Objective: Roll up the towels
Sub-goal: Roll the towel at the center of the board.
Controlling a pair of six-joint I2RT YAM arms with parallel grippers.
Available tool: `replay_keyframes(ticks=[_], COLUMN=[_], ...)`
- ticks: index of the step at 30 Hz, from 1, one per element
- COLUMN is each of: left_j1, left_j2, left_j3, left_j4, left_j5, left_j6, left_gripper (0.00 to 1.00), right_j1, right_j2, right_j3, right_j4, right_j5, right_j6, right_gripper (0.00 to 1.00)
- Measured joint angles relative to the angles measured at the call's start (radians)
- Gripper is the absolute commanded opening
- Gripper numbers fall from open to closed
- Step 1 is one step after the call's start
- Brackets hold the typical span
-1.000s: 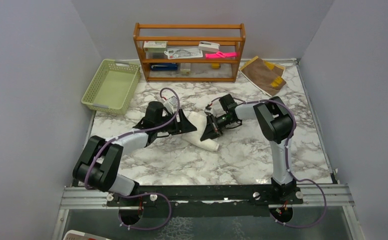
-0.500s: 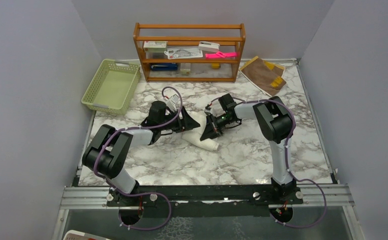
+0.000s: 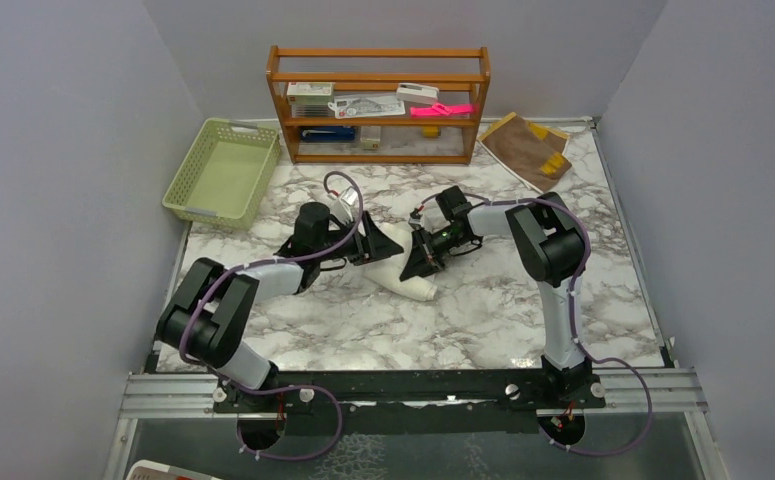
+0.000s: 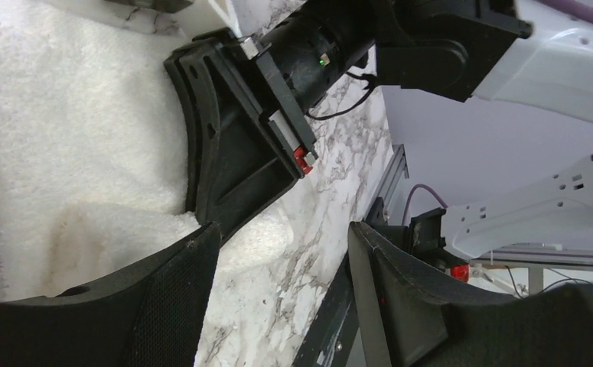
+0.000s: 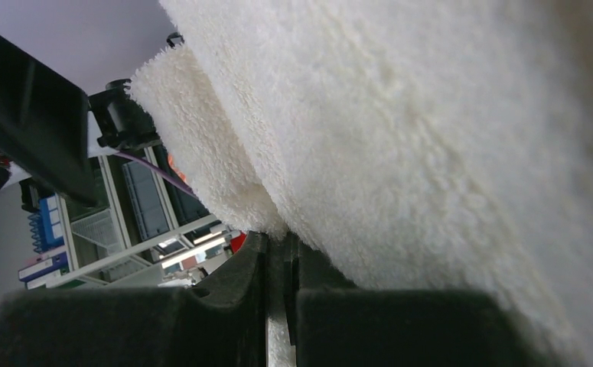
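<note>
The cream-white towel lies partly rolled at mid-table, between both grippers. My left gripper is open at its left side. In the left wrist view one finger hovers above the towel, and bare marble shows between the jaws. My right gripper presses into the towel's right side. In the right wrist view its jaws are shut with a thin strip of the cloth between them. The brown towel with mustard trim lies flat at the back right.
A green basket stands at the back left. A wooden shelf with small items stands at the back centre. Grey walls close in both sides. The marble table runs to a metal rail at the front.
My left arm's elbow has swung and its gripper has moved slightly up and right, above the cream towel. My right gripper has stayed almost still on the towel.
</note>
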Motion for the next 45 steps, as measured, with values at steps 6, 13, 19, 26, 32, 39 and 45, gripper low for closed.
replay_keyframes(ticks=[6, 13, 19, 26, 32, 39, 45], left_j1=[-0.011, -0.009, 0.001, 0.002, 0.002, 0.002, 0.002], left_j2=[0.114, 0.287, 0.317, 0.333, 0.324, 0.2, 0.067], left_j3=[-0.014, -0.013, -0.05, -0.147, -0.148, -0.17, -0.16], left_j4=[0.016, 0.205, 0.465, 0.432, 0.425, 0.257, 0.05], left_j5=[0.002, 0.005, 0.028, -0.035, -0.039, -0.066, -0.104], left_j6=[0.011, -0.002, -0.071, -0.068, -0.062, -0.024, 0.035], left_gripper=[0.64, 0.62, 0.62, 0.62, 0.62, 0.62, 0.62], right_j1=[0.0, 0.0, -0.01, -0.005, -0.006, 0.015, 0.298], right_j2=[0.0, -0.006, -0.209, -0.526, -0.68, -0.722, -0.92], right_j3=[0.0, -0.001, -0.066, -0.262, -0.35, -0.429, -0.526], right_j4=[-0.001, -0.005, -0.011, 0.148, 0.296, 0.335, 0.4], right_j5=[0.003, 0.011, 0.179, 0.524, 0.6, 0.692, 0.944], right_j6=[-0.001, -0.01, -0.039, -0.156, -0.218, -0.282, -0.457], right_gripper=[0.01, 0.76, 1.0, 0.99, 0.92, 0.87, 0.85])
